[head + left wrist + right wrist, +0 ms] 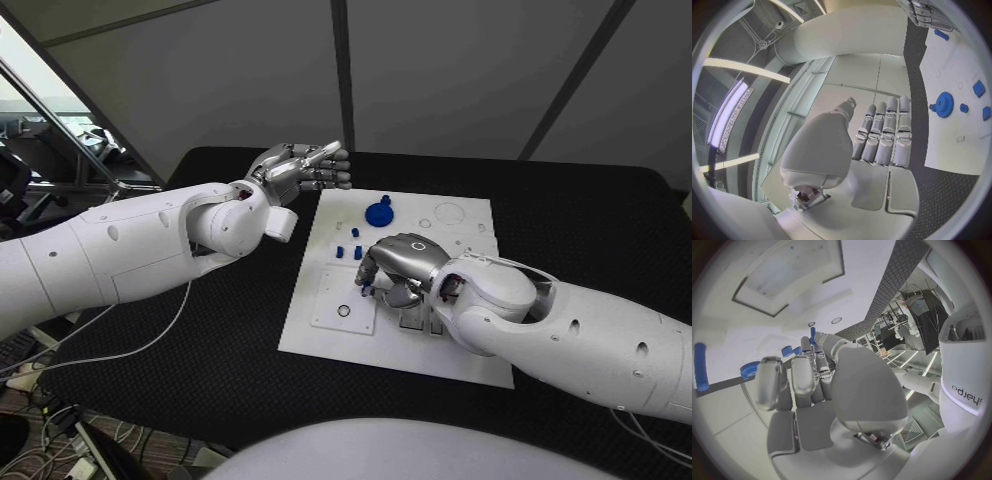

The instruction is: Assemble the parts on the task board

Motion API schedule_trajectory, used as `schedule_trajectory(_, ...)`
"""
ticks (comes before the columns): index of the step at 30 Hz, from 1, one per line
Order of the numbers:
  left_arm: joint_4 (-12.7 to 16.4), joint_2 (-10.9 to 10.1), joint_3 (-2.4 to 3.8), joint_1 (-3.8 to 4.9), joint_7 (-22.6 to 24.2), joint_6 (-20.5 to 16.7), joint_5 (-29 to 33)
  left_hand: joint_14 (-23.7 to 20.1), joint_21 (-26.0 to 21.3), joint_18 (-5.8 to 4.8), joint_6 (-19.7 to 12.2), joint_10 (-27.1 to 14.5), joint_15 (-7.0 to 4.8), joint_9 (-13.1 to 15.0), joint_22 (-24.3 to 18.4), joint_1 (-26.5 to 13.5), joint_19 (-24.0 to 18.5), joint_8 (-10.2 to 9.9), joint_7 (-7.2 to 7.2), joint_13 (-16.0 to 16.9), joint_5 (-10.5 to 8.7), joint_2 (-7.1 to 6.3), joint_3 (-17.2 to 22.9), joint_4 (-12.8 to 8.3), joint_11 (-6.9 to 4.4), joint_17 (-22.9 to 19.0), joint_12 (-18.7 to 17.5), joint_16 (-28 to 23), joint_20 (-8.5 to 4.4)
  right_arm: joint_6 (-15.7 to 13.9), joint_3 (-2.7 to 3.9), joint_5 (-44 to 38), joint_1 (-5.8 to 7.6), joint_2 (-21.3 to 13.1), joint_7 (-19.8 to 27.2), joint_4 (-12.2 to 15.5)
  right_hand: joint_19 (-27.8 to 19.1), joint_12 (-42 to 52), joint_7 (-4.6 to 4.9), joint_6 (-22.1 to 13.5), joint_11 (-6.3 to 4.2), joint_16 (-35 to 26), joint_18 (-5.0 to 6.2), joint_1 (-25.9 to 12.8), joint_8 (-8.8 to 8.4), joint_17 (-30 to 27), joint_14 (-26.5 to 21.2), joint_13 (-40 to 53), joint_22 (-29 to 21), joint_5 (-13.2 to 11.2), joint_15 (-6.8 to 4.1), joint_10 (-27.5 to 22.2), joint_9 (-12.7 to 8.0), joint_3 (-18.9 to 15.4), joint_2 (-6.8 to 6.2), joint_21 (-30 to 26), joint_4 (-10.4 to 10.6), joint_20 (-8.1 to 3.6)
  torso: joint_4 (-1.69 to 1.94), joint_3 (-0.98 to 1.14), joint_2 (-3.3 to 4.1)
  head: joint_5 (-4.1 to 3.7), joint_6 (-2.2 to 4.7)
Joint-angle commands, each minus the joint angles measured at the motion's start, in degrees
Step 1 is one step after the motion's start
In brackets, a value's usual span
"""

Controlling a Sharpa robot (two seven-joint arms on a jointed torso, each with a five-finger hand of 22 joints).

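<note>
right robot hand (pixel 392 268): low over the task board (pixel 454 335), fingers curled down with a small blue part (pixel 366 289) at the tips; grasp likely, to seat it
part axis: too small to tell
left robot hand (pixel 300 167): released, fingers straight, held off the board's far corner over the desk (pixel 577 210), clear of the work
blue gear (pixel 379 213): flat on the board's far end
loose blue parts (pixel 346 245): between gear and right robot hand

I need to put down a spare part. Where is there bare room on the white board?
The near left corner of the board is bare. The middle is crowded: small blue pieces, the blue gear and the right hand sit there.
</note>
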Motion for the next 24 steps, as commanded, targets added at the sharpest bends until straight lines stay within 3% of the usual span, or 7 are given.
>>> schedule_trajectory(1, -0.02, 0.10, 0.06, 0.11, 0.73, 0.88, 0.15, 0.41, -0.08, -0.69, 0.05, -0.21, 0.07, 0.00, -0.23, -0.54, 0.39, 0.37, 0.15, 0.01, -0.13, 0.05, -0.60, 0.14, 0.02, 0.06, 0.42, -0.42, 0.11, 1.39, -0.03, -0.72, -0.02, 0.17, 0.68, -0.07, 0.29, -0.24, 0.15, -0.08, 0.12, 0.35, -0.91, -0.63, -0.34, 0.02, 2.73, 0.06, 5.51, -0.09, 0.24, 0.11, -0.08, 0.22, -0.02, 0.07, -0.14, -0.07, -0.02, 0.00, -0.01, 0.16, -0.10)
schedule_trajectory(24, -0.18, 0.23, 0.06, 0.11, 0.27, 1.26, 0.15, 0.43, -0.09, -0.69, -0.02, -0.31, 0.10, -0.01, -0.59, -0.72, 0.43, 0.37, 0.18, 0.01, -0.14, 0.11, -1.26, 0.29, 0.05, 0.11, 0.47, -0.60, 0.13, 2.97, -0.11, -2.49, -0.19, 0.74, -0.06, -0.72, 0.31, -0.29, 0.15, -0.10, 0.12, 0.46, -0.92, -0.66, -0.38, 0.05, 2.72, 0.06, 5.57, -0.18, 0.24, 0.10, -0.07, 0.22, 0.00, 0.13, -0.27, -0.04, -0.01, -0.04, 0.03, 0.50, -0.46)
